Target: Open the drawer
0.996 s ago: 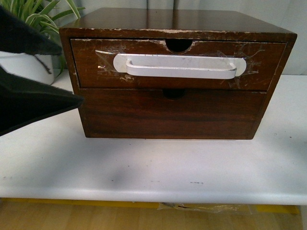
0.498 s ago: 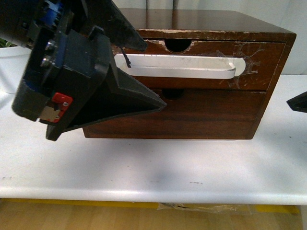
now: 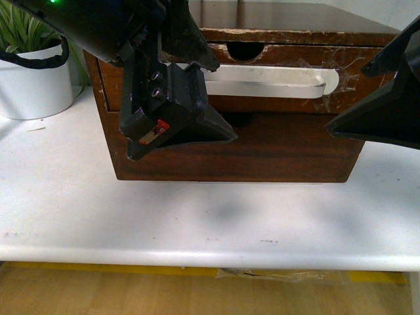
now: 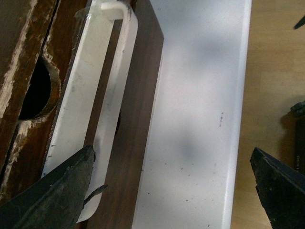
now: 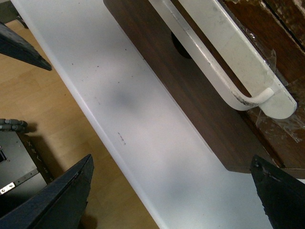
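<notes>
Shifting right since half a second ago, left gripper [image 3: 223,102], fingers apart, fronts white handle [image 3: 269,83] of drawer [image 3: 275,103]; right gripper [image 3: 346,98], also spread, now at its right end.

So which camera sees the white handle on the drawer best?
The right wrist view: the handle lies sharp and unblocked, with one curved end showing. In the front view the left gripper hides its left part. In the left wrist view a finger covers one end.
</notes>
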